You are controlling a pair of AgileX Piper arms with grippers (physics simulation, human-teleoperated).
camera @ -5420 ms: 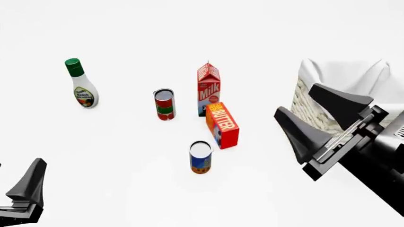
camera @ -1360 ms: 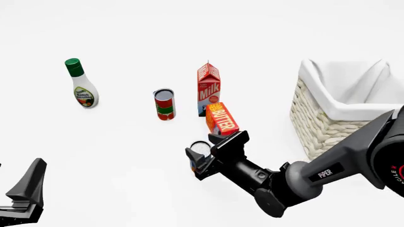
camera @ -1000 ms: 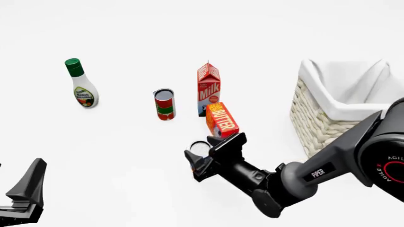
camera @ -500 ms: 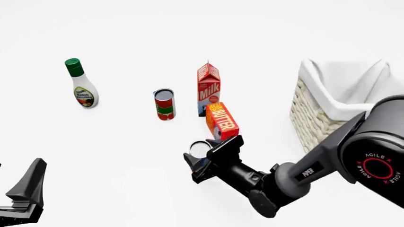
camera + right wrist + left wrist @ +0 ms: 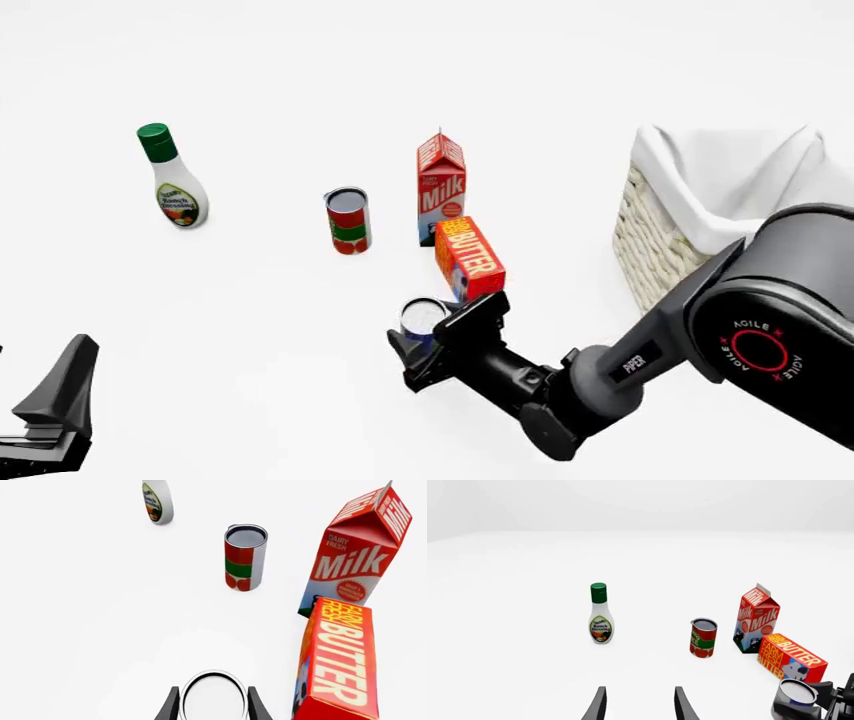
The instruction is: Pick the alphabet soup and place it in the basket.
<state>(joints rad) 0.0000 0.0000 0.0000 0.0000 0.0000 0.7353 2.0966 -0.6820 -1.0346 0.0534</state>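
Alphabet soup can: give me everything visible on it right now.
The alphabet soup is a small upright metal-looking can with a silver-white top and a blue label, mostly hidden in the front view. It stands on the white table just near of the butter box. The right gripper straddles it, a finger at each side; contact unclear.

The alphabet soup (image 5: 424,318) is a small cylindrical can with a silver-white top and a blue label. It stands upright on the desk (image 5: 240,320), just in front of the butter box (image 5: 469,262), near the middle. The right claw (image 5: 445,340) closes around it, one finger on either side of the can, and hides its lower half in the front view.

The basket (image 5: 707,215) is large, square, cream-white wicker with a white cloth lining folded over its rim. It sits upright at the desk's right side, well apart from the can.
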